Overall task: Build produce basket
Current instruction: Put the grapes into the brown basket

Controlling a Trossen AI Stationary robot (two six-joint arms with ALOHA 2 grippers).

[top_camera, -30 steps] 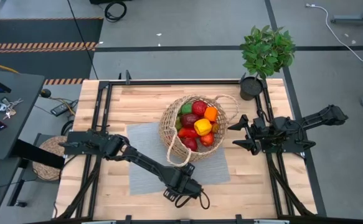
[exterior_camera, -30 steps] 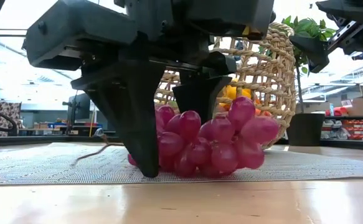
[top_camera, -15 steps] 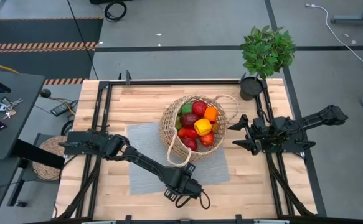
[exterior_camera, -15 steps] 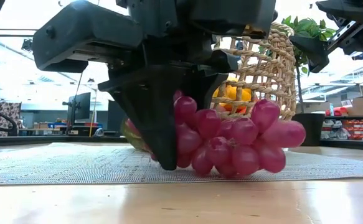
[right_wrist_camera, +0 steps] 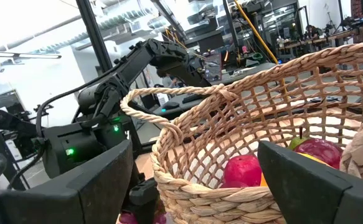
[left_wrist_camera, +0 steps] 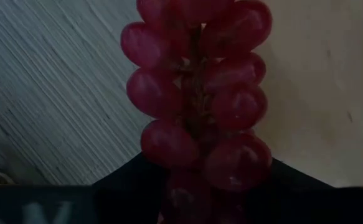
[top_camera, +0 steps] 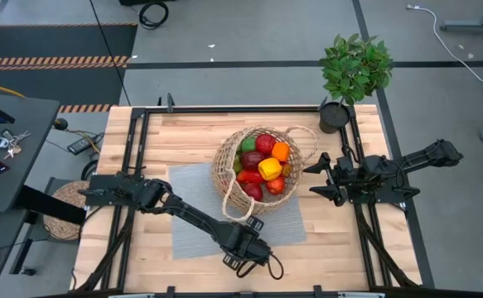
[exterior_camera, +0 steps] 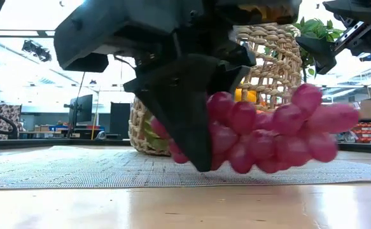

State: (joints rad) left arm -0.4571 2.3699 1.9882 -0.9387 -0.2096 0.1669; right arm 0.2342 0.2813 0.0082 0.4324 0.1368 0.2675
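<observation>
We see the wooden bench (top_camera: 150, 136) spread out under both arms, with a grey woven mat (top_camera: 193, 207) covering its middle. The wicker basket (top_camera: 224, 178) stands on that mat, just beyond the left gripper (top_camera: 248, 263) and off to the side of the right gripper (top_camera: 322, 180), which waits beside the basket's rim with its fingers spread wide and nothing between them. In the right wrist view we look past those parted fingers straight at the basket's open weave and one looped handle.

Inside the basket we make out a yellow pepper (top_camera: 269, 169), red apples (top_camera: 265, 144), an orange fruit (top_camera: 280, 151) and something green (top_camera: 248, 145) near the far rim. A potted plant (top_camera: 354, 70) stands at the bench corner, beyond the right gripper and well apart from the left one.

The left gripper sits low at the mat's near edge, on the side of the basket nearest the bench front. In the low view we see its fingers closed on a bunch of purple grapes (exterior_camera: 280, 135), pinching the bunch at one end so that the rest sticks out sideways, clear of the mat. In the left wrist view the grapes run straight out ahead of the gripper, over the line where mat meets bare wood.
</observation>
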